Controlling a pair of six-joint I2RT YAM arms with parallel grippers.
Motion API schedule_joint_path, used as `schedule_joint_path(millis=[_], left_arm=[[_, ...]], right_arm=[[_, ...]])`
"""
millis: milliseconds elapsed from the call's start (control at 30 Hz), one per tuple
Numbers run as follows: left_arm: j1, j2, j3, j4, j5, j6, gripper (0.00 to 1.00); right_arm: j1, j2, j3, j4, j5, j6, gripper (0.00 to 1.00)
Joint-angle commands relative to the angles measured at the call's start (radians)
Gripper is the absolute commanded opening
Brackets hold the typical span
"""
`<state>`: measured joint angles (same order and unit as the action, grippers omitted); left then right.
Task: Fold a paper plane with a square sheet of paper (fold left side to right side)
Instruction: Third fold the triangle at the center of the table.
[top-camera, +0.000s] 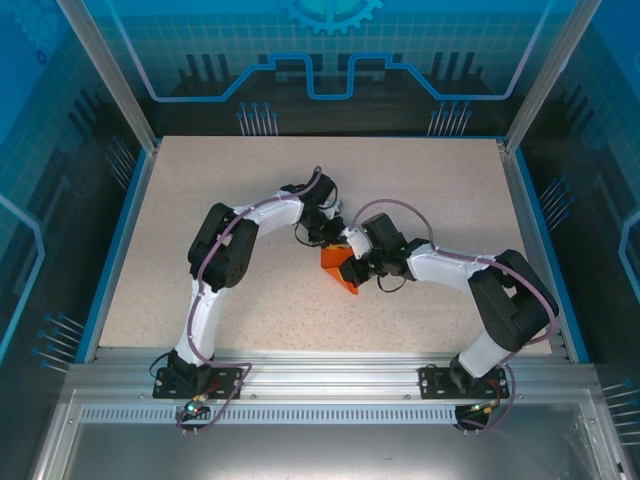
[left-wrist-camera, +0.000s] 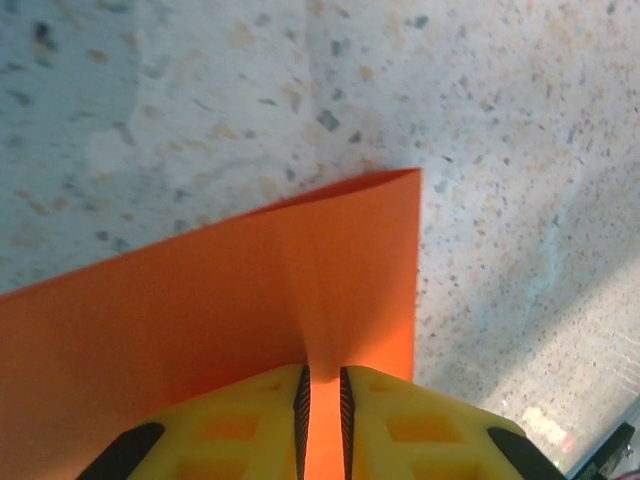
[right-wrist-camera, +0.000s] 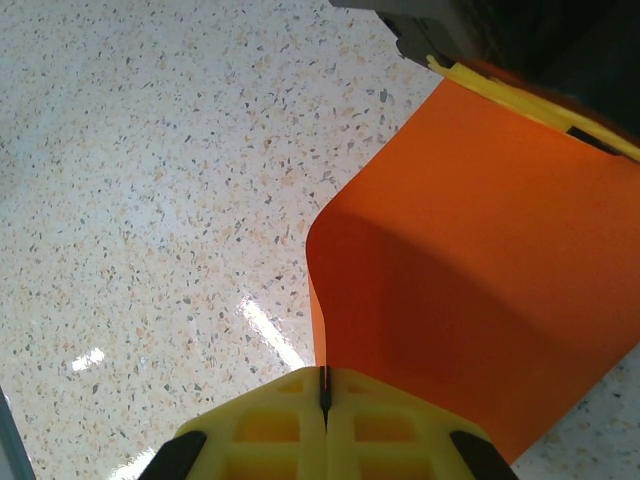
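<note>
I have the sheet (top-camera: 338, 268) near the middle of the surface (top-camera: 200, 220), gripped by the right tool only as the left tool opens. From overhead the two arms meet there. The left tool (top-camera: 320, 236) is just behind the orange paper and the right tool (top-camera: 356, 268) is at its right side.

On the left wrist camera, that tool's yellow fingers (left-wrist-camera: 250, 420) stand almost together with only a thin slit between them. The paper shows through the slit, but it is not pinched there. A soft ridge rises from the fingers toward the sheet's far corner, which hangs over the speckled surface.

On the right wrist camera, the right tool's fingers (right-wrist-camera: 260, 425) are pressed fully together on the sheet's near edge. From that pinch the paper bows up and away in a smooth curve to the left tool at the top right, where a yellow finger lies along the far edge. The sheet is bent, not creased flat. I cannot tell whether any part of it touches the surface.
</note>
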<state>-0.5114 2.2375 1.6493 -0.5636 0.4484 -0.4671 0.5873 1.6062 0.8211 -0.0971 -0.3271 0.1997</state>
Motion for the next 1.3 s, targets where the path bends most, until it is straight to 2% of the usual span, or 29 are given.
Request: schedule_joint_path(millis=[0, 167, 600, 1267], left_arm=[[-0.016, -0.060, 0.035, -0.042, 0.045, 0.031, 0.22], [-0.017, -0.052, 0.048, -0.048, 0.037, 0.037, 0.22], [-0.019, 0.087, 0.111, -0.111, -0.013, 0.071, 0.19], [-0.033, 0.099, 0.099, -0.134, -0.053, 0.096, 0.17]], right_arm=[[-0.012, 0.002, -0.003, -0.007, -0.025, 0.010, 0.00], [-0.012, 0.004, -0.002, -0.011, -0.026, 0.008, 0.00], [-0.016, 0.015, 0.014, -0.030, -0.027, 0.023, 0.00], [-0.093, 0.086, 0.084, -0.084, -0.047, 0.091, 0.00]])
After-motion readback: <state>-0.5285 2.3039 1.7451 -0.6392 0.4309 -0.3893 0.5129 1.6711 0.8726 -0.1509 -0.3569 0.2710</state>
